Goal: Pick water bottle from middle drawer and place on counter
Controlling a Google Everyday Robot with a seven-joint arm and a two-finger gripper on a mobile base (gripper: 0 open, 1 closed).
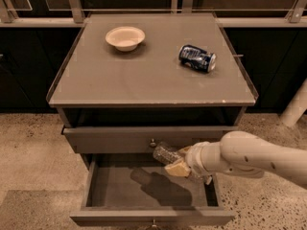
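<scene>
Bowl: at your far left on the desk top you have a small pale bowl (125,37), upright, standing well apart from everything else up there.
Desk: the grey desk (144,83) carries only the bowl and a can; thin raised rims run along its left and right sides, and small pale chips show on its front edge.
Upper drawer: just under the desk top you see a grey drawer front (110,139) pulled out slightly, with a small round knob (152,143) at its middle.
Middle drawer: below that, the middle drawer (90,183) stands pulled well out toward you; its flat floor carries a dark shadow (160,188) under the bottle.
Water bottle: the clear water bottle (164,153) is off the drawer floor, tilted, up and to the left. That upper end sits just beside the upper drawer's knob; you cannot tell whether the two touch.
Gripper: your gripper (180,160) hangs over the right half of the middle drawer, its tan fingers (176,168) closed around the bottle's lower part and holding it clear of the drawer floor.
Soda can: on the desk's right half a dark blue dented soda can (197,58) lies on its side, well apart from the bowl.
Arm: the pale arm (254,158) reaches in from your right edge, level with the gap between the two drawers.
Post: a pale post (294,104) leans at the far right, on the speckled floor (33,147).
</scene>
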